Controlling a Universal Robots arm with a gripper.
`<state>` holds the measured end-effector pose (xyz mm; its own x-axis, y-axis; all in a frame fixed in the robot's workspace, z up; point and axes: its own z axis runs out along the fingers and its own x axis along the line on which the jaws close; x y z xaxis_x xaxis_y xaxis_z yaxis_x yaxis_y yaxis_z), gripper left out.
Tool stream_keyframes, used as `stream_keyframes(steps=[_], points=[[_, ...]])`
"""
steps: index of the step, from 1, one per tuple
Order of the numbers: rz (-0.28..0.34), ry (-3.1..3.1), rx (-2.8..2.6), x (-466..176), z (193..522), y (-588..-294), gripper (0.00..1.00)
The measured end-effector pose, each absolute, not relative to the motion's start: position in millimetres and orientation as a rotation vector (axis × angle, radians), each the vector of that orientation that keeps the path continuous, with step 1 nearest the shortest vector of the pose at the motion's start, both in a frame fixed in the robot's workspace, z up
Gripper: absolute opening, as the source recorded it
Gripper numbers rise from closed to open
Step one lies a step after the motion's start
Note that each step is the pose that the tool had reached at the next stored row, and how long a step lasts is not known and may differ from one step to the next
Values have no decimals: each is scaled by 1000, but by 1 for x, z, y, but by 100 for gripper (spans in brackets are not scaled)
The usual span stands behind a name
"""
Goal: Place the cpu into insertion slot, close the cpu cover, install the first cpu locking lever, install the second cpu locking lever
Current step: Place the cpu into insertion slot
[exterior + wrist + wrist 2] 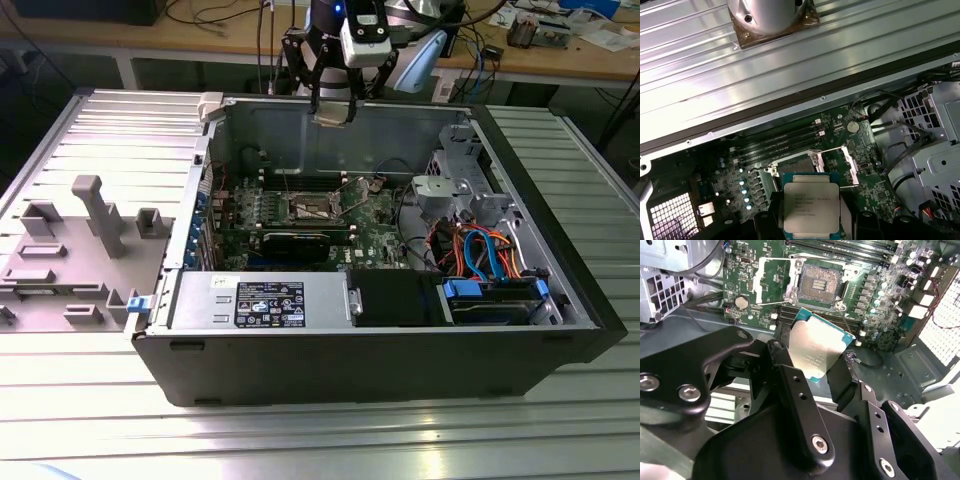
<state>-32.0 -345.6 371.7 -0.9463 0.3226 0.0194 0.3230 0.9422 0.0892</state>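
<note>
The cpu (811, 210) hangs clamped in the gripper's (334, 112) fingers over an open computer case (350, 360) on a ribbed table (300, 440).

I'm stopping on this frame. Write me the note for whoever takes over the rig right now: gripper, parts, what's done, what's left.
The gripper is shut on the cpu, held in the air above the open computer case, near its far wall in the exterior view.
The insertion slot is bare, on the green board below the chip.
The cpu cover stands swung open beside the slot.
Done: cpu is in the grip.
Left: cpu not seated, cover not closed, neither locking lever step done.
</note>
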Motion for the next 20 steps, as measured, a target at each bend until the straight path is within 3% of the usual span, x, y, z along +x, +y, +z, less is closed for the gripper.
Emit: stream_keyframes(steps=[20], points=[[-143, -3079, -598, -32, 371, -346, 54]])
